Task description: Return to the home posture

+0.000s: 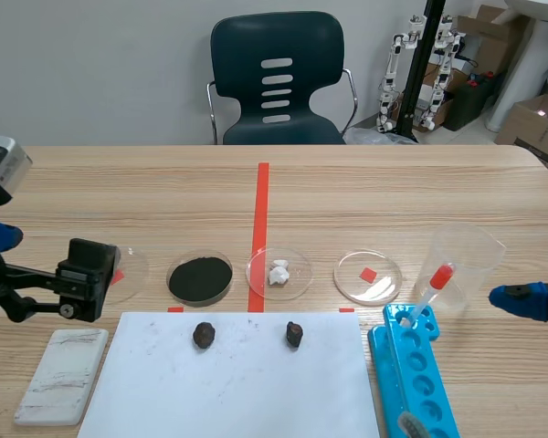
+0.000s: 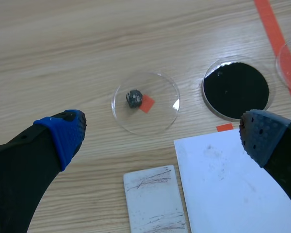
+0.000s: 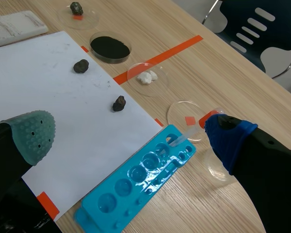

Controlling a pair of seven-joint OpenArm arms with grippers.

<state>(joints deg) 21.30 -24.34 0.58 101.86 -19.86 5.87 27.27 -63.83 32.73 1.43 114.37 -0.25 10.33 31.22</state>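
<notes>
My left gripper [image 2: 160, 136] is open, above the table's left part. A petri dish [image 2: 145, 103] holding a small dark rock [image 2: 134, 98] lies ahead of it, between its fingers. In the scene view the left arm [image 1: 87, 266] stands low at the left edge. My right gripper [image 3: 131, 136] is also open and empty, above the white paper [image 3: 68, 107] and the blue well tray [image 3: 140, 179]. One of its blue fingertips [image 1: 519, 299] shows at the scene's right edge, beside the clear beaker [image 1: 461, 260].
Two dark rocks [image 1: 204, 334] [image 1: 294, 334] lie on the paper [image 1: 228, 383]. Behind it stand a black powder dish [image 1: 200, 278], a dish with a white lump [image 1: 279, 272] and an empty dish [image 1: 368, 276]. A red-capped pipette [image 1: 434, 287] leans in the blue well tray. A white streak plate [image 1: 62, 374] lies front left.
</notes>
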